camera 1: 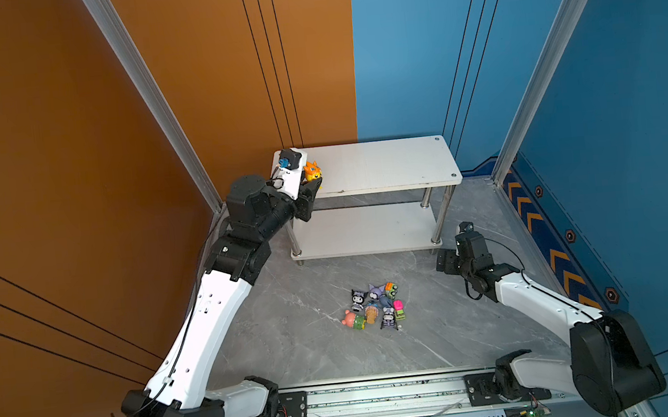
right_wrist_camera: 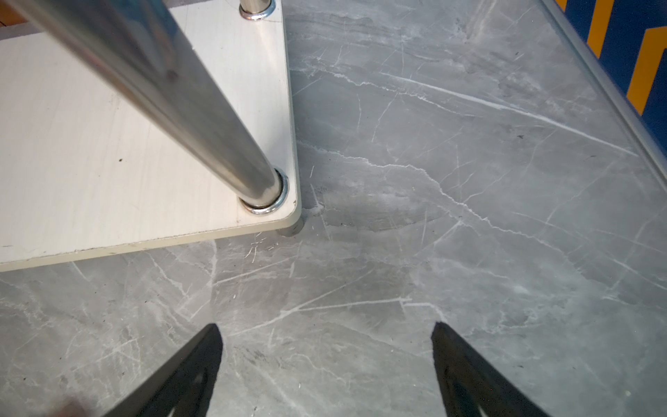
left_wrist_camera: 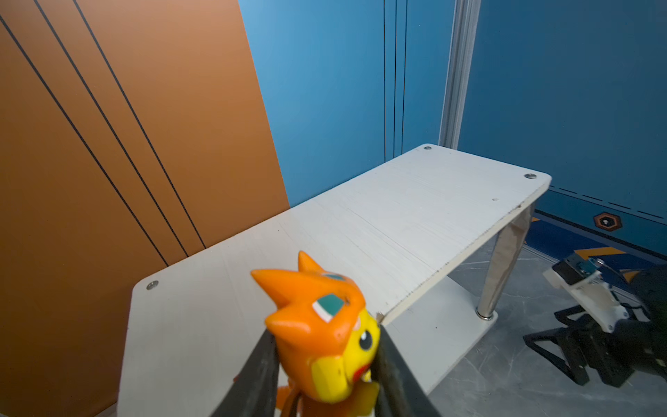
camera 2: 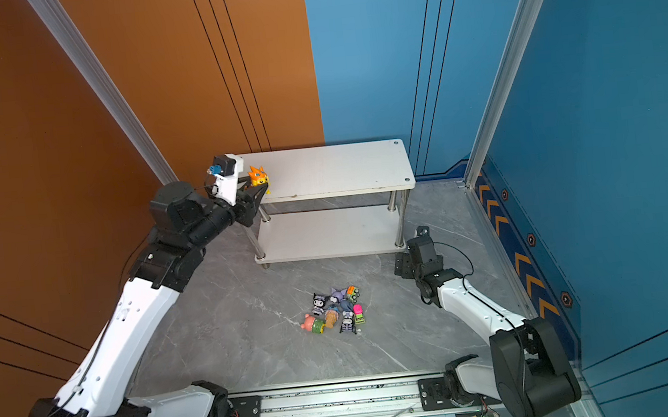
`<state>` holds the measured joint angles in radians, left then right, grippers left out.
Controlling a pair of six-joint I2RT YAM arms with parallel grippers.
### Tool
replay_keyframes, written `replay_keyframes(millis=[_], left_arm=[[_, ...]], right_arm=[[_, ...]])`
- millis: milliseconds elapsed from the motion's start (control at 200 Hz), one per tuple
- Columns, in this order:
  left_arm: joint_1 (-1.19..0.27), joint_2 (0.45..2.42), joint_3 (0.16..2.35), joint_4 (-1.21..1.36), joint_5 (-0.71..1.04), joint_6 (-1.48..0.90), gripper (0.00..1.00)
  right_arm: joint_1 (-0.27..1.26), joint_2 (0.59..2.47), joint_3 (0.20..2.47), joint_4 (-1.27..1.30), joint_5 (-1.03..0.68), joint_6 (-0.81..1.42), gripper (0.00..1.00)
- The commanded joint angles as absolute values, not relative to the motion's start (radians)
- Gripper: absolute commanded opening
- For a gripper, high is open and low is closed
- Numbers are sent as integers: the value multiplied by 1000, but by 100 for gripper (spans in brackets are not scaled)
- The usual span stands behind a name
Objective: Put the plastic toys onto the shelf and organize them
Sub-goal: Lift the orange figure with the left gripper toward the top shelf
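We see the left fingers [left_wrist_camera: 252, 379] closed tight on the orange dragon [left_wrist_camera: 321, 332], one black finger pressed to each side of its head. The dragon sits upright between them, over the near left corner of the top board of the shelf [left_wrist_camera: 397, 224]. In both top views the orange dragon [camera 1: 313, 171] [camera 2: 258, 176] shows just past the fingertips, above that same corner. We cannot tell whether its feet touch the board.

The right fingers [right_wrist_camera: 187, 372] are spread wide with nothing between them, above the bare grey surface [right_wrist_camera: 433, 216]. The corner of the shelf's lower board and a chrome leg [right_wrist_camera: 202, 119] lie just ahead of them.

The other plastic toys [camera 1: 375, 308] [camera 2: 336, 311] lie in a tight cluster on the surface, well apart from both pairs of fingers and nearer the right pair.
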<state>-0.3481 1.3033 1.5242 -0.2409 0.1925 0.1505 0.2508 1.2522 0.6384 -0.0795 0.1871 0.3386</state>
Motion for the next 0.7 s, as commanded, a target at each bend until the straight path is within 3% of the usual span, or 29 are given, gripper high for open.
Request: replay_keyframes(millis=[0, 310, 696], left_arm=[[-295, 1390, 1629, -273, 317, 158, 22], [-206, 1561, 1767, -280, 395, 188, 24], [-168, 1552, 1668, -198, 396, 211, 28]], right_arm=[[259, 1228, 642, -105, 214, 340, 92], [257, 1207, 637, -117, 231, 333, 92], [254, 1209, 639, -122, 233, 332, 93]])
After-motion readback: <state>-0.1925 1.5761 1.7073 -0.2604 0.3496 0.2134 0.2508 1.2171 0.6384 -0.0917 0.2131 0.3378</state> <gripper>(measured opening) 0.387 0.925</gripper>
